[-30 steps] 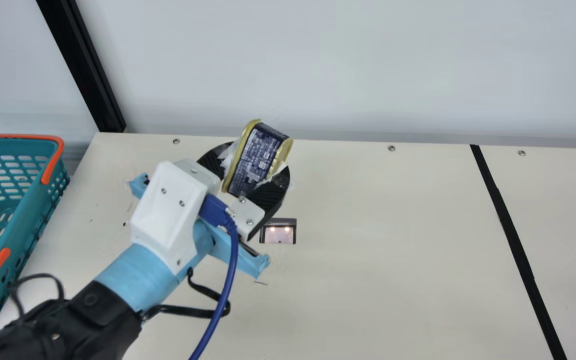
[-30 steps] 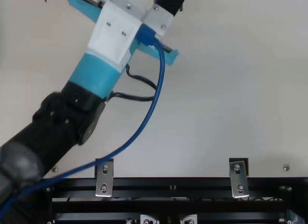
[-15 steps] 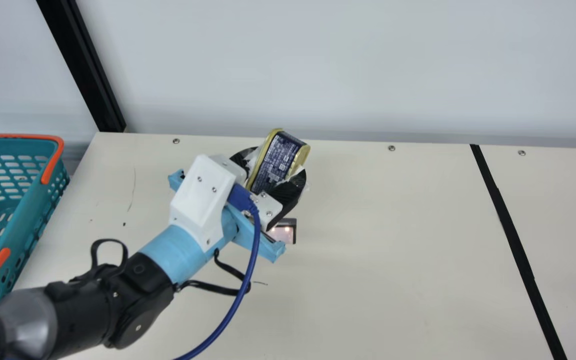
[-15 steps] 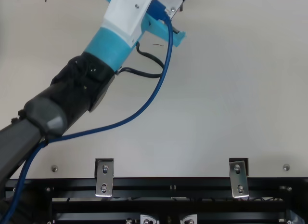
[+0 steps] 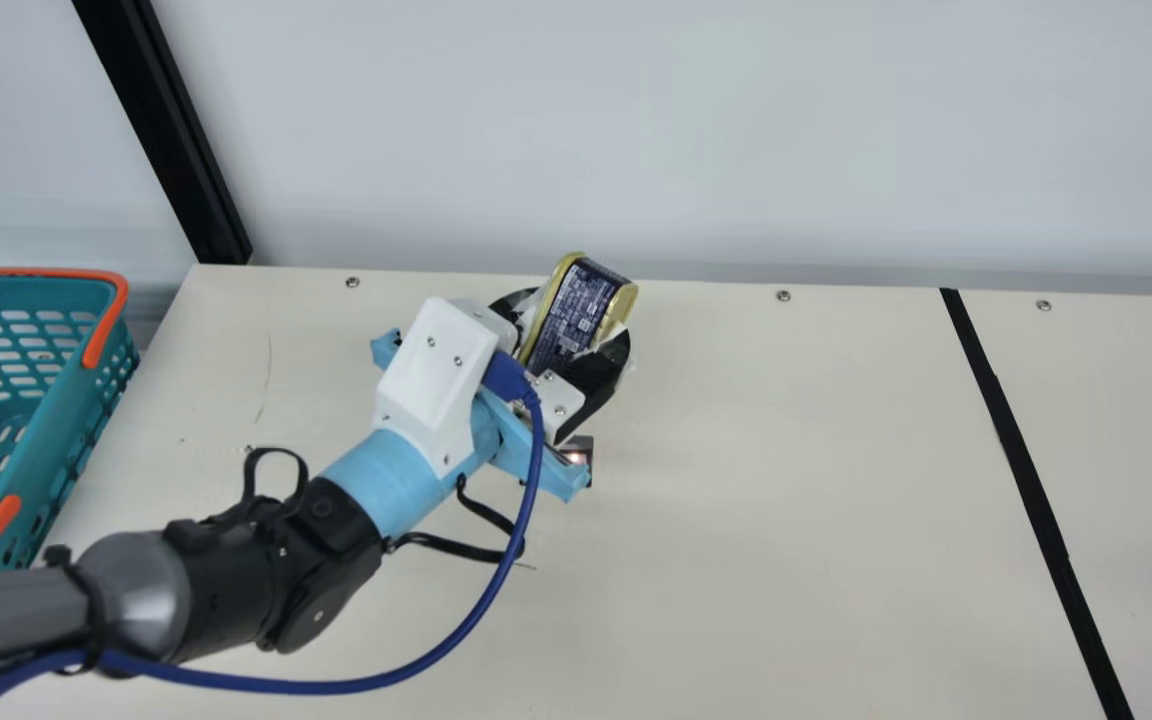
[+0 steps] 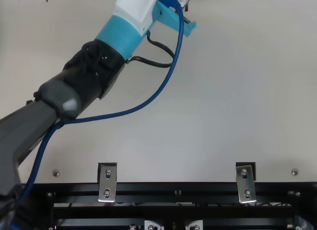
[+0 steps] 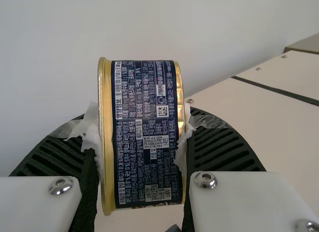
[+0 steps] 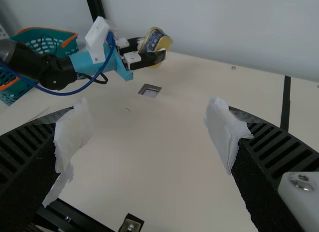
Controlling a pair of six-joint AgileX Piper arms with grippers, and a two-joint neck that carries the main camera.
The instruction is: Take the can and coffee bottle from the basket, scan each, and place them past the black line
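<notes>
Left gripper (image 7: pixel 141 134): you pinch the can (image 7: pixel 144 122) by its ends, probably to leave the printed side (image 7: pixel 149 162) free for scanning.
Can: raised, near your scanner (image 8: pixel 149 91).
Right gripper (image 8: pixel 148 132): spread open, empty.

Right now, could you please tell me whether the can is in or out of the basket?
Out. The left claw holds the can above the table, away from the basket.

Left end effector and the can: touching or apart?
Touching. Left wrist view: the can sits between the ribbed fingers of the left end effector, their white wrapping against both its sides.
</notes>
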